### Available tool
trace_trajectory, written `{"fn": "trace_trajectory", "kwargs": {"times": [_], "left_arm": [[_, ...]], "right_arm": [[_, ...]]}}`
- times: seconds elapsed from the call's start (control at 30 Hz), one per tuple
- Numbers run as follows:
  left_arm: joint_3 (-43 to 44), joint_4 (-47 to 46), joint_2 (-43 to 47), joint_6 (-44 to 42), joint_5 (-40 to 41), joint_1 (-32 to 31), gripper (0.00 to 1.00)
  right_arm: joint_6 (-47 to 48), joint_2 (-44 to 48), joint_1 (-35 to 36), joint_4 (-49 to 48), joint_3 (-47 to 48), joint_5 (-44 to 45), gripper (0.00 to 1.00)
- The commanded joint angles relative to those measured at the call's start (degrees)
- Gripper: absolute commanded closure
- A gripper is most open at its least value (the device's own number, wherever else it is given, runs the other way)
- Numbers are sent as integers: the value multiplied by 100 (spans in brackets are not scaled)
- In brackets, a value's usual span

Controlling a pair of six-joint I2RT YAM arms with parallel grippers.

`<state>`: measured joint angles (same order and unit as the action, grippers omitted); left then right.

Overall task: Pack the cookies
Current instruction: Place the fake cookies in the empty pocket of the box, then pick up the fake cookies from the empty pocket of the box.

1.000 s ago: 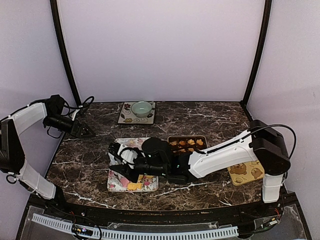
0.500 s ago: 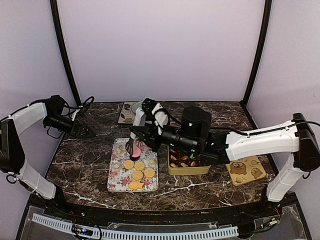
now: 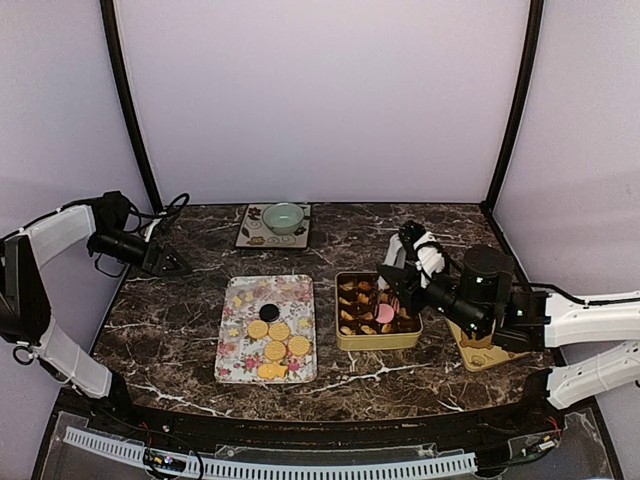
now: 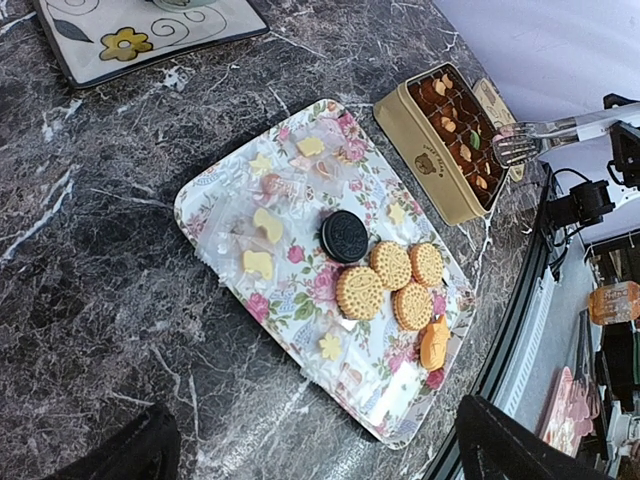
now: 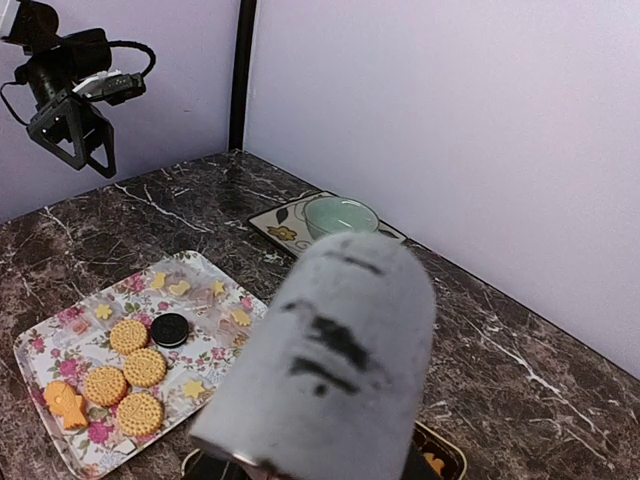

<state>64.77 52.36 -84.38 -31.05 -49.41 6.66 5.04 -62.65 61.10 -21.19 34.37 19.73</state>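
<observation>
With 6 o'clock at the arm bases in the overhead view, the floral tray (image 3: 232,350) lies on the marble table (image 3: 170,320) at 7 o'clock of the table centre. An orange figure-shaped cookie (image 3: 268,371) lies at the tray's near end. Just beyond it, four round golden cookies (image 3: 275,350) lie flat in a tight cluster. A dark sandwich cookie (image 3: 268,312) lies just beside the cluster at its 12 o'clock. Small pale-yellow pieces (image 4: 262,225) are scattered over the far half of the tray. The gold tin (image 3: 378,341) stands at 3 o'clock of the tray, near it but apart, with its top open and packed cookies (image 3: 352,300) in its dark compartments. The right claw (image 3: 389,305) hangs over the right half of the tin, jaws narrow and clamped on white-handled tongs that hold a pink cookie (image 3: 385,313). Whether that cookie touches the contents below cannot be told. In the right wrist view the tongs' white handle (image 5: 330,370) fills the foreground and hides the grip. A yellow lid (image 3: 478,358) lies at 3 o'clock of the tin, partly under the right arm. The left claw (image 3: 172,263) hangs at 10 o'clock of the tray, above the table's left edge, jaws spread wide and empty. At 12 o'clock of the tray, by the far edge, a square patterned plate (image 3: 252,238) carries a pale green bowl (image 3: 284,216).
</observation>
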Motion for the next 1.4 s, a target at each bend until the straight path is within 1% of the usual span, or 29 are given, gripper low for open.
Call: {"fn": "trace_trajectory", "kwargs": {"times": [0.0,0.1,0.43,0.5,0.67,0.9,1.03,1.17,1.37], "left_arm": [[82,21,-38,1,-168,39,1],[79,-5,-67,26,-223,41,1],[27,33,-17,-63,-225,38,1],[35,38,-17,-68,-224,42,1],[53,20,-8,-51,-206,42,1],[53,20,-25,-59,-205,40,1],[36,29,-1,-84,-196,46,1],[40,20,18,-86,-190,45,1],[77,29,17,-68,-192,42,1]], "right_arm": [[-141,628,-192,159,-303,521,70],[-152,783,-305,180,-409,557,69],[-99,734,-511,47,-613,573,67],[-104,712,-540,29,-636,579,66],[-149,720,-555,50,-693,570,59],[-203,893,-555,305,-572,441,57],[-237,1080,-555,473,-500,403,58],[-275,1182,-562,616,-474,424,65],[-238,1070,-565,598,-468,480,73]]}}
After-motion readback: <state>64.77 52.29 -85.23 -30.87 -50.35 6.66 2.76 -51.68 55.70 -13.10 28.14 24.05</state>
